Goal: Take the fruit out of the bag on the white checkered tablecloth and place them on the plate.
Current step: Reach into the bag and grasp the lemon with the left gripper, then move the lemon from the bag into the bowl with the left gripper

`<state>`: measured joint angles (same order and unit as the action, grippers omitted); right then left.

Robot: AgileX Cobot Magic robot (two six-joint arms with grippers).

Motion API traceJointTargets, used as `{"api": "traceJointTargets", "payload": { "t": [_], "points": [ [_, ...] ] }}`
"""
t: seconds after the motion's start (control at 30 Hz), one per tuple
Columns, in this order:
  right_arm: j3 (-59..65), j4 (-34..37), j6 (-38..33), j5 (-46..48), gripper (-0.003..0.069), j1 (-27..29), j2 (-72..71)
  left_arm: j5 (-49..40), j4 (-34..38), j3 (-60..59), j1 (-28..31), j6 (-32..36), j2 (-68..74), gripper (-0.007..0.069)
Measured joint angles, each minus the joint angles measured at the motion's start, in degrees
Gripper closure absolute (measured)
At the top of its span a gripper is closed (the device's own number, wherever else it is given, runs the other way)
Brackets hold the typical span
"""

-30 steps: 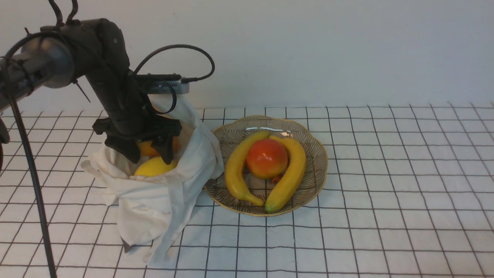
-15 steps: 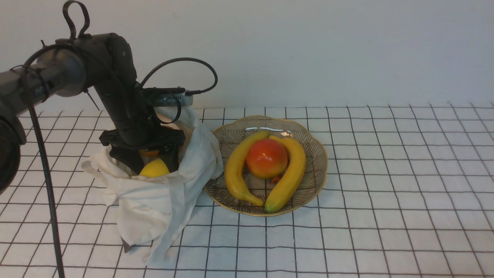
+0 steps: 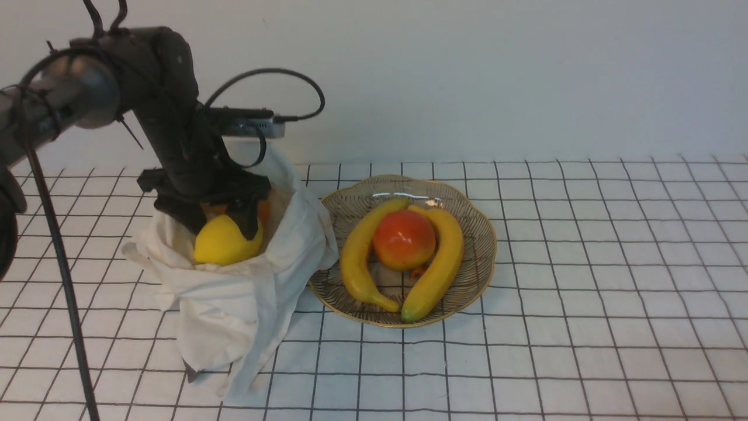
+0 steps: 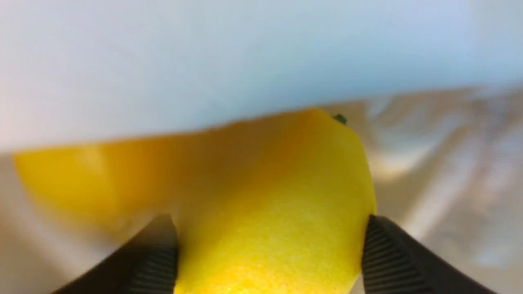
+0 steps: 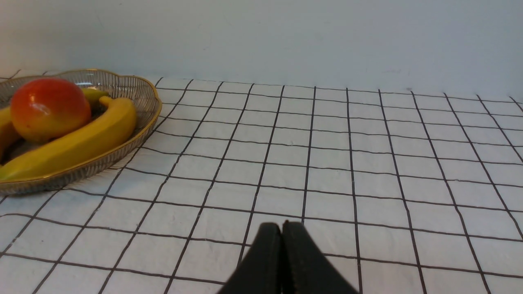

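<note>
My left gripper [image 3: 219, 225] is shut on the bright yellow lemon [image 3: 225, 242] and holds it at the mouth of the off-white cloth bag [image 3: 234, 304]. In the left wrist view the lemon [image 4: 269, 220] sits between the two black ribbed fingers [image 4: 384, 253]. A bit of the orange-yellow mango [image 3: 264, 211] shows behind the gripper, still in the bag. The plate [image 3: 476, 234] with the gold rim stands right of the bag. My right gripper [image 5: 282, 228] is shut and empty above the white checkered tablecloth [image 5: 327, 163]; it does not show in the front view.
The plate holds two bananas [image 3: 435, 269] and a round red-orange fruit [image 3: 404, 240]; they also show in the right wrist view [image 5: 49, 108]. A pale wall [image 3: 467, 70] runs along the back of the table.
My left gripper dipped into the bag, closed on the lemon and has now risen with it, so the lemon stands higher at the bag's mouth.
</note>
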<state>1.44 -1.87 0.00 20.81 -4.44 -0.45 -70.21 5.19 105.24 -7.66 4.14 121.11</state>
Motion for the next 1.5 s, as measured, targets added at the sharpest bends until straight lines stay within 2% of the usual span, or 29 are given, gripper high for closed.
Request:
{"api": "traceJointTargets", "payload": {
  "t": [0.43,0.57,0.67,0.8,0.97,1.0,1.13,1.27,1.5],
  "points": [
    [0.0,0.0,0.0,0.0,0.0674,0.0,0.0,-0.55,1.19,1.69,0.0,-0.57,-14.37,0.0108],
    [0.0,0.0,0.0,0.0,0.0674,0.0,0.0,-0.61,8.08,1.69,0.0,-1.52,-18.06,0.0108],
    [0.0,0.0,0.0,0.0,0.0674,0.0,0.0,-1.03,16.42,1.69,-1.27,0.46,-19.15,0.0108],
    [0.0,0.0,0.0,0.0,0.0674,0.0,0.0,-1.03,18.83,1.69,-5.0,2.58,-17.47,0.0108],
    [0.0,0.0,0.0,0.0,0.0674,0.0,0.0,2.58,18.2,1.69,-12.14,2.81,-12.74,0.0108],
    [0.0,0.0,0.0,0.0,0.0674,0.0,0.0,2.58,18.2,1.69,-12.14,2.81,-12.74,0.0108],
    [0.0,0.0,0.0,0.0,0.0674,0.0,0.0,8.09,14.02,1.69,-16.86,2.86,-8.07,0.0108],
    [0.0,0.0,0.0,0.0,0.0674,0.0,0.0,12.37,10.61,1.69,-18.82,3.02,-4.48,0.0108],
    [0.0,0.0,0.0,0.0,0.0674,0.0,0.0,22.36,8.54,1.69,-18.76,2.76,0.13,0.0107]
  ]
}}
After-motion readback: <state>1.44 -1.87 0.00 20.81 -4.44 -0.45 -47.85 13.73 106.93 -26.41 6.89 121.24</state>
